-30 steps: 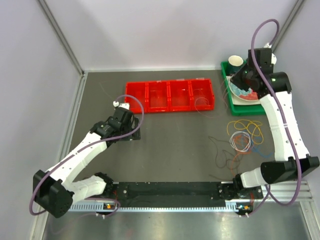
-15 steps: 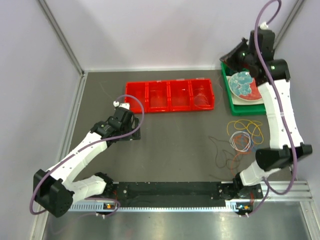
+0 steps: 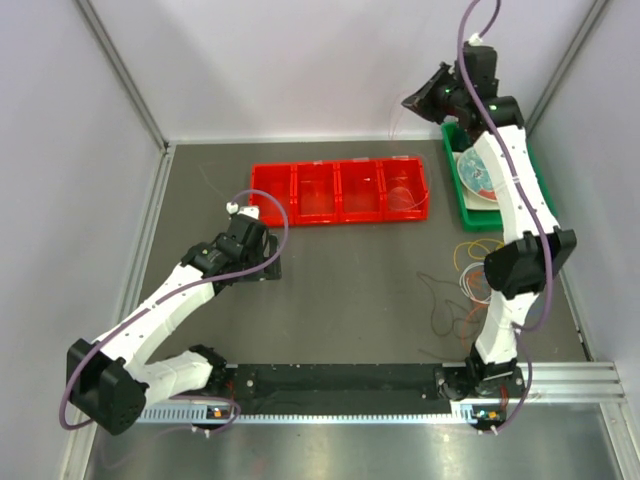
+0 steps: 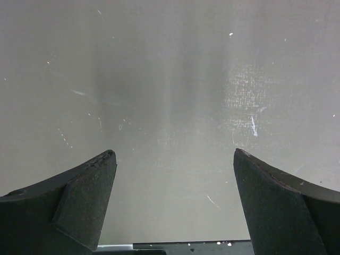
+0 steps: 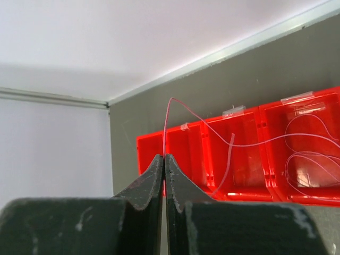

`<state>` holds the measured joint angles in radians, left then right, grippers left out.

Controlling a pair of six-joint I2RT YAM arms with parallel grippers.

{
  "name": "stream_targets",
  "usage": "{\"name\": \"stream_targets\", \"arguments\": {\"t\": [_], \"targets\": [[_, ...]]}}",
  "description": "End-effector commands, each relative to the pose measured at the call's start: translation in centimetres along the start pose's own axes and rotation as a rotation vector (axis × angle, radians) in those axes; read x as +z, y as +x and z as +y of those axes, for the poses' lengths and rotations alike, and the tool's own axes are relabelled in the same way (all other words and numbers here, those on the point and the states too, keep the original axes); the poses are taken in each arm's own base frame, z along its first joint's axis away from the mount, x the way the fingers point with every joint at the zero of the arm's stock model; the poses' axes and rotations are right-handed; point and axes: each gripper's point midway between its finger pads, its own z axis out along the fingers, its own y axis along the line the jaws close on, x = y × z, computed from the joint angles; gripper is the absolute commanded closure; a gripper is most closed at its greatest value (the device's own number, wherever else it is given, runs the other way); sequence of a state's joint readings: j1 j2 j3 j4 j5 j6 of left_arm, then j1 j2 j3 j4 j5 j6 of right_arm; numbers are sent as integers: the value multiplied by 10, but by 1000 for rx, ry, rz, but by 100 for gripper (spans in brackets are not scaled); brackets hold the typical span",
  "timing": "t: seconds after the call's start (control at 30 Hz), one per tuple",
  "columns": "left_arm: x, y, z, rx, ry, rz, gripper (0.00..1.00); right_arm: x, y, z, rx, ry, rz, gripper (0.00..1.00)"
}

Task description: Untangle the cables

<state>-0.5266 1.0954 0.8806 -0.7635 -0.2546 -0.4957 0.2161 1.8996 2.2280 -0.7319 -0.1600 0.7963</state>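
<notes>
Right hand point(image 5: 164, 158) clamped on pink cable point(image 5: 178, 102), raised at 1 o'clock near red tray point(image 3: 337, 190). Left hand point(image 4: 173, 155) apart over desk point(image 4: 170, 79), 9 o'clock. Other cables point(image 3: 487, 268) at 3 o'clock.

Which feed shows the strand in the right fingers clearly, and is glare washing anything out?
Right wrist view: the pale wire reads crisp above the shut fingers, which are dark and slightly soft. Left wrist view: vertical glare streaks wash over the table. Top view: the wire is too fine to trace.
</notes>
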Motion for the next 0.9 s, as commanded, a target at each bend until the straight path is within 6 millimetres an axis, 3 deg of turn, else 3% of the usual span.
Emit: {"name": "stream_targets", "arguments": {"t": [0.0,0.2,0.33,0.47,0.5,0.53,0.6,0.73,0.87], "targets": [[-1,-8,-1,-9,0,-39,5,24,-1,17,-24,-89,1,100],[1,-7,0,-9,-13,-33,5,55,22,-1,17,-75,67,100],[1,-7,1,-8,-19,-33,5,67,39,-33,25,10,99,100],[0,-8,2,-9,-22,-39,5,66,52,-64,20,100,106,100],[1,-8,2,-9,-23,-37,5,61,51,-64,19,100,97,100],[0,-7,2,-8,-24,-36,5,62,61,-80,27,138,118,100],[1,-7,3,-11,-26,-35,5,60,58,-96,33,163,104,100],[1,-6,2,-6,-21,-32,5,55,70,-134,35,257,146,100],[2,-6,0,-6,-15,-27,5,55,75,-158,-10,315,148,100]]}}
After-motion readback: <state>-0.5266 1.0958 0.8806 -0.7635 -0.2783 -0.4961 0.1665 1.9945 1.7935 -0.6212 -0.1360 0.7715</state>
